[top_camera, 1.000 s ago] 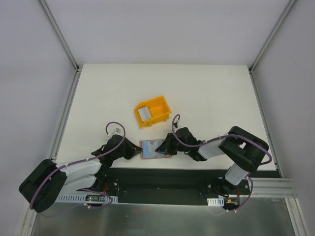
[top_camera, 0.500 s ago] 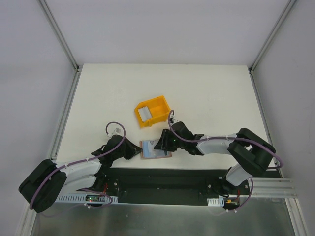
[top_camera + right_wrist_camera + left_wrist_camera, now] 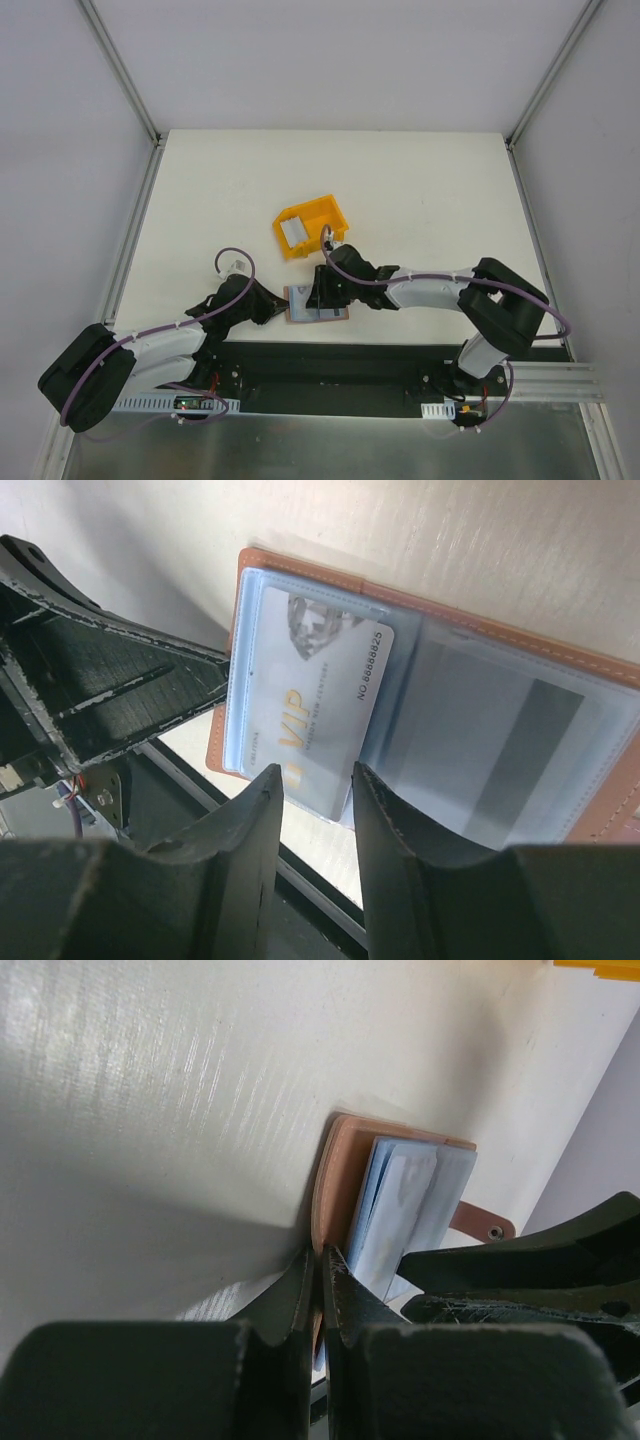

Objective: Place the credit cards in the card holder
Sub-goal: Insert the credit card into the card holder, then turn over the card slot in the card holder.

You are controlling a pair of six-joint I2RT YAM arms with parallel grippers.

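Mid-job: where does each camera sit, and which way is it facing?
Top external: above and behind, looking down at the table; left arm and right arm show.
Left wrist: low along the table, facing the card holder; left gripper pinches its edge.
Right wrist: above the card holder, looking down at the VIP card; right gripper open.
All share the card holder.

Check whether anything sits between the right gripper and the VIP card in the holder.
Nothing visible does. The right gripper hangs open directly over the VIP card, which is tucked into the card holder. The left gripper pinches the holder's edge off to one side, clear of that gap.
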